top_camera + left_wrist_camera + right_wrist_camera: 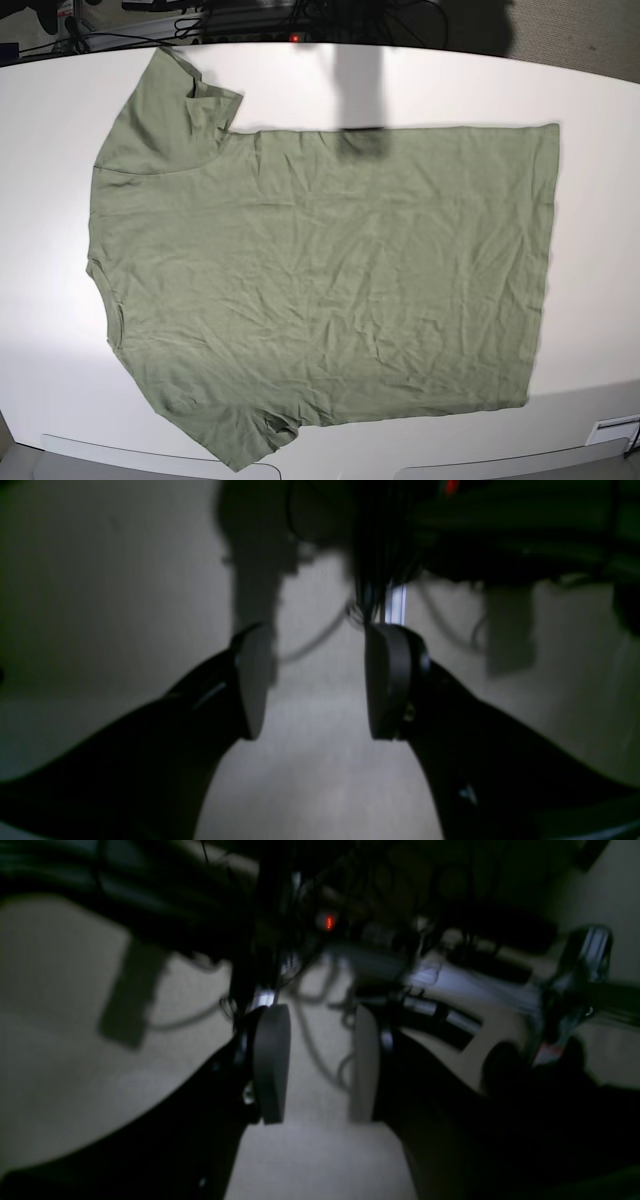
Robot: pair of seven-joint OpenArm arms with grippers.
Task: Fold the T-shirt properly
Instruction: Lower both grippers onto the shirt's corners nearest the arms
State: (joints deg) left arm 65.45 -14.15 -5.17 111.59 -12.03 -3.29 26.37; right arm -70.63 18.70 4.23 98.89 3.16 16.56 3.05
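On the white table point(600, 110) the wrinkled sage-green short-sleeved cotton T-shirt point(330, 280) lies spread flat, neck toward the base view's left, hem right, sleeves up and down. Left gripper point(312, 682): black jaws parted, nothing between, over pale floor. Right gripper point(320, 1065): same, jaws apart, empty, dark cables behind.

White table point(600, 110); tangled cables point(250, 18) along its far edge
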